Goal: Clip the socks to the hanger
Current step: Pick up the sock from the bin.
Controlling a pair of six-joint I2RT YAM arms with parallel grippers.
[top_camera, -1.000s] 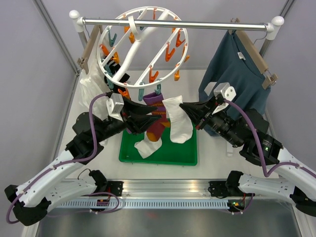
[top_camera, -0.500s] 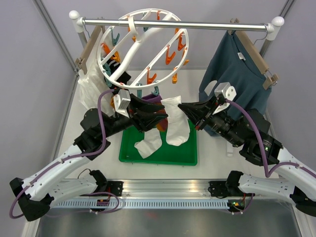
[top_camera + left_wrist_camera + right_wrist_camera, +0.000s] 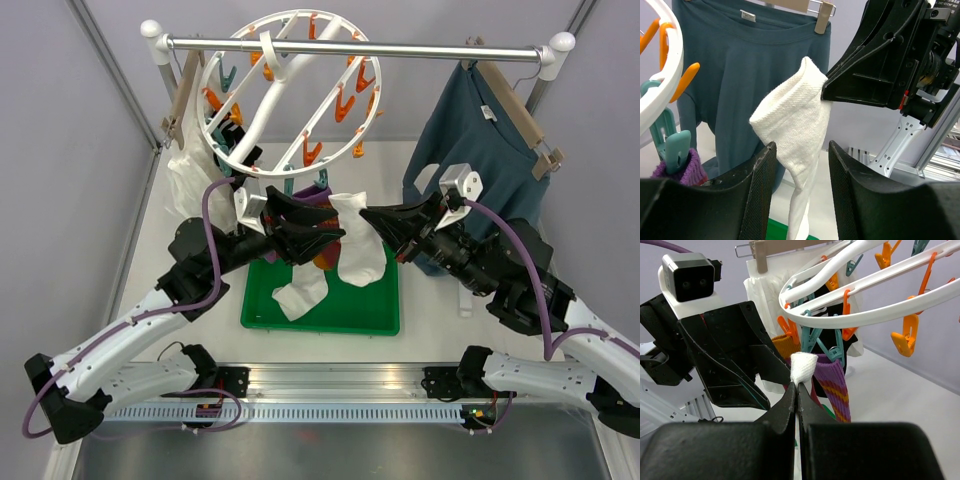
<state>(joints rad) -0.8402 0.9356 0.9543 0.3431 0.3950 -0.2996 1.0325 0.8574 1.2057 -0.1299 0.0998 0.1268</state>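
My right gripper (image 3: 368, 216) is shut on the cuff of a white sock (image 3: 361, 250), which hangs over the green tray (image 3: 385, 318). In the right wrist view the closed jaws (image 3: 798, 390) pinch the sock's cuff (image 3: 803, 367). My left gripper (image 3: 328, 233) is open, just left of that sock. In the left wrist view its fingers (image 3: 760, 185) stand on either side of the hanging sock (image 3: 792, 125) without touching it. The white ring hanger (image 3: 331, 102) hangs from the rail with orange and teal clips. A purple striped sock (image 3: 832, 385) hangs from a teal clip (image 3: 834, 347).
A second white sock (image 3: 301, 291) lies in the tray. A teal-blue shirt (image 3: 480, 150) hangs at the right of the rail, a white sheer garment (image 3: 190, 175) at the left. Black and orange socks hang behind the purple one (image 3: 790, 345).
My left gripper has moved slightly right, closer to the held white sock. The ring hanger is about where it was. My right gripper has held the sock almost still.
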